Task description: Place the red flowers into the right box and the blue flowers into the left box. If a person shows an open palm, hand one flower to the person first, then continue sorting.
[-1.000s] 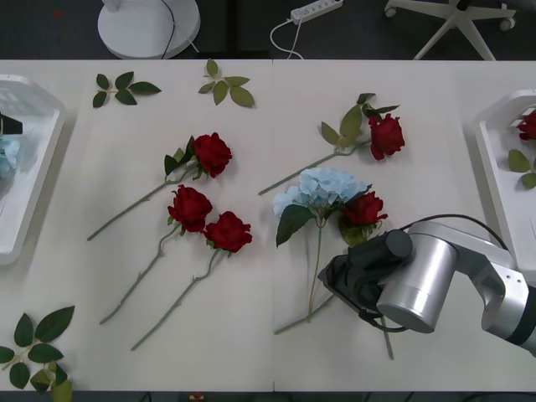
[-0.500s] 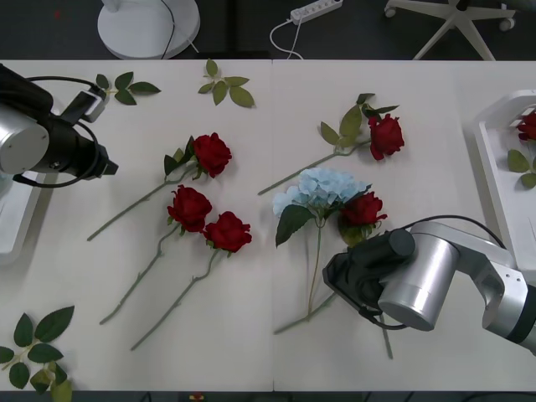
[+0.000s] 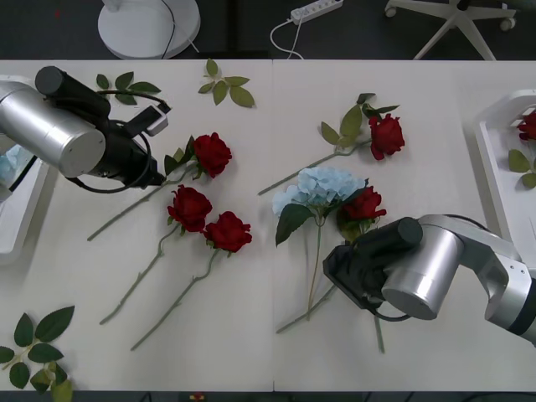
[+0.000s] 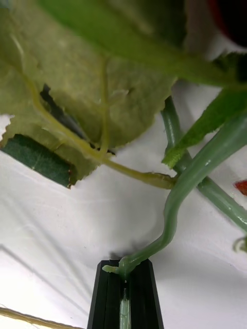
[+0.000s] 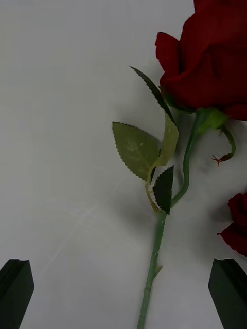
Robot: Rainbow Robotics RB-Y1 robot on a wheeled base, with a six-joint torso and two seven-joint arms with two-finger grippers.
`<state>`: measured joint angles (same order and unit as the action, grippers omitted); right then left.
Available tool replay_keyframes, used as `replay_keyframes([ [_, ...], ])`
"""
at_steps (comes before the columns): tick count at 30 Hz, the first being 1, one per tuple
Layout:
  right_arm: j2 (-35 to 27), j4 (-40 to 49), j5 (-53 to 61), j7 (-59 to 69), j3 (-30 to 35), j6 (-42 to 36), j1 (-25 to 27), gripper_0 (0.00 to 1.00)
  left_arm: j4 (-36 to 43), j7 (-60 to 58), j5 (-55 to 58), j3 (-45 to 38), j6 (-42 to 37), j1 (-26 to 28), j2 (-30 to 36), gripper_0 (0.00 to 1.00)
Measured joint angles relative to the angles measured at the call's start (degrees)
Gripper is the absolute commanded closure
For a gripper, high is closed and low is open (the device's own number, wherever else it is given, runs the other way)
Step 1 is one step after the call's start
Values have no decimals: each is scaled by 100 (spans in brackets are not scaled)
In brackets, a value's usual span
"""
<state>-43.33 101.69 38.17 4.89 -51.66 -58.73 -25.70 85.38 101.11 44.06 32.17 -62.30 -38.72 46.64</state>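
Observation:
Several red flowers lie on the white table: one (image 3: 212,153) at upper left, two (image 3: 190,207) (image 3: 229,231) below it, one (image 3: 385,134) at upper right. A fifth (image 3: 364,205) lies against the blue flower (image 3: 322,186). My left gripper (image 3: 155,167) hovers open over the upper-left rose's stem (image 5: 154,257), a finger (image 5: 15,288) on each side. My right gripper (image 3: 337,276) is shut (image 4: 123,290) on a green stem (image 4: 175,205) below the fifth rose, under a big leaf (image 4: 103,92). The left box (image 3: 25,218) holds a blue flower (image 3: 8,159). The right box (image 3: 494,167) holds a rose (image 3: 528,126).
Loose leaf sprigs lie at the far left (image 3: 121,88), the far middle (image 3: 224,88) and the near-left corner (image 3: 33,343). A fan base (image 3: 149,25), a power strip (image 3: 316,10) and a chair base (image 3: 461,21) sit on the floor beyond the table's far edge.
My left arm swung from the left box to above the upper-left rose. The right gripper shifted slightly, and the held stem and its rose moved a little with it.

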Motion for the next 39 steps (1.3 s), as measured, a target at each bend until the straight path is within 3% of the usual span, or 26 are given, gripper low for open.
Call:
replay_keyframes([
  [8,-504,-11,818,-1415,460,-9,0,100,-842,455,-386,2,229,-7,-683,0],
  [18,-1601,752,2069,-2735,1227,-411,0,100,-1639,455,-33,209,663,-95,-1012,0],
  [28,-1927,857,3005,-4376,2293,-926,0,100,-2188,455,103,213,666,-454,-1247,0],
  [30,-1988,855,3013,-4544,2519,-1087,0,100,-2246,455,152,215,671,-474,-1251,13],
  [32,-2063,835,3017,-4800,2807,-1299,1,100,-2299,455,238,218,679,-493,-1256,43],
  [33,-2108,804,3025,-4986,2966,-1407,1,100,-2324,455,248,220,690,-508,-1256,62],
  [36,-2255,583,3039,-5794,3473,-1666,1,100,-2410,456,310,225,702,-555,-1257,99],
  [39,-2374,193,2968,-6681,3844,-1774,1,100,-2493,456,364,225,707,-596,-1257,100],
])
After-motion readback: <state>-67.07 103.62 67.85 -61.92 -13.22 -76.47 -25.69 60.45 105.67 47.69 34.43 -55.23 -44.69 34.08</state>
